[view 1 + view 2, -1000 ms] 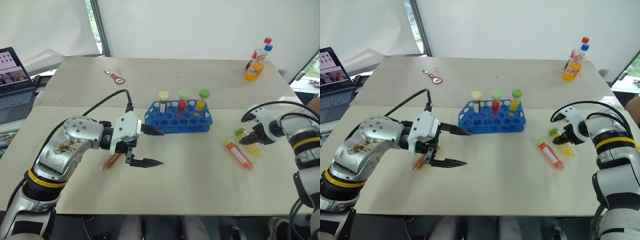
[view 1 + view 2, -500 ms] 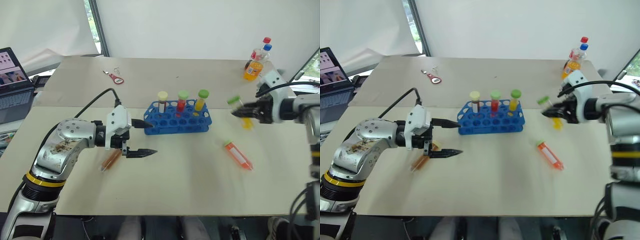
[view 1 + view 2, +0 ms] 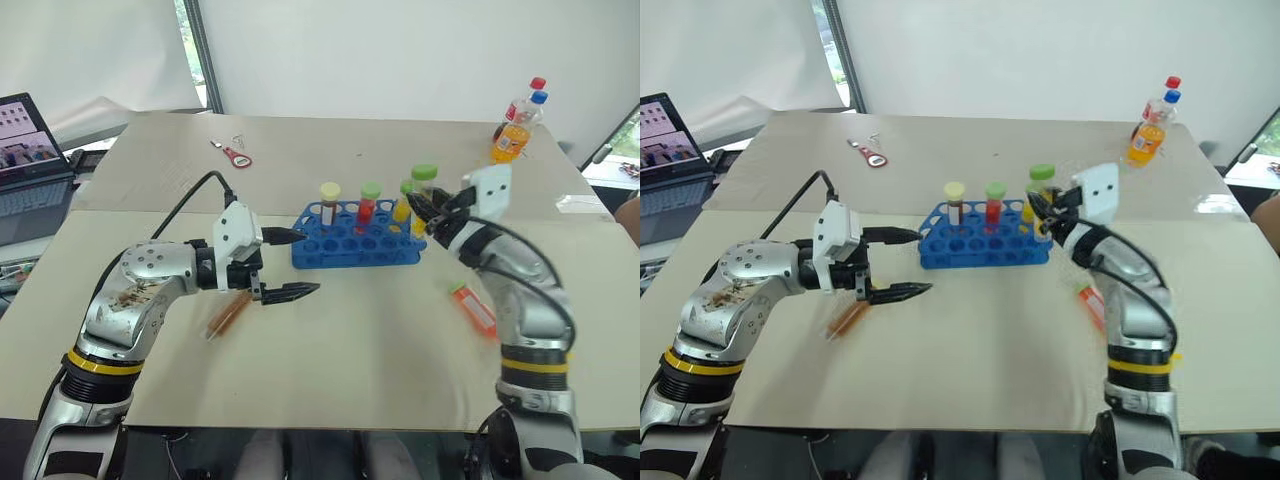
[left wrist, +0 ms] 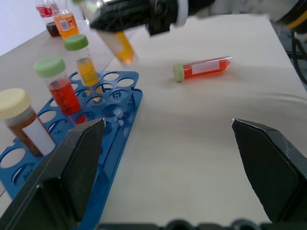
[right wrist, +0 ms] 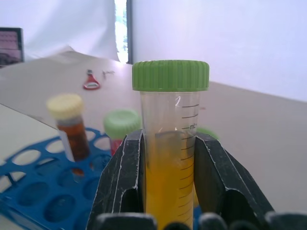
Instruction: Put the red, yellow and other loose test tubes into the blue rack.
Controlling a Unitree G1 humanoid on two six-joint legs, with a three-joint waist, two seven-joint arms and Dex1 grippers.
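We see the right gripper point(image 5: 168, 191) pinching an upright green-capped plastic tube of yellow liquid point(image 5: 170, 143) just above the blue plastic rack's point(image 3: 345, 245) right end, mid-surface. Left gripper point(image 3: 290, 265) hangs spread wide beside the rack's left end. An orange-filled tube point(image 3: 473, 307) lies toward the surface's right edge.

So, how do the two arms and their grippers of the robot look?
Both arms are silver-grey metal with a yellow and black band near the elbow. The left arm shows worn brown marks, and a black cable loops over it. Each wrist has a white housing. The left gripper and the right gripper have pointed black fingers.
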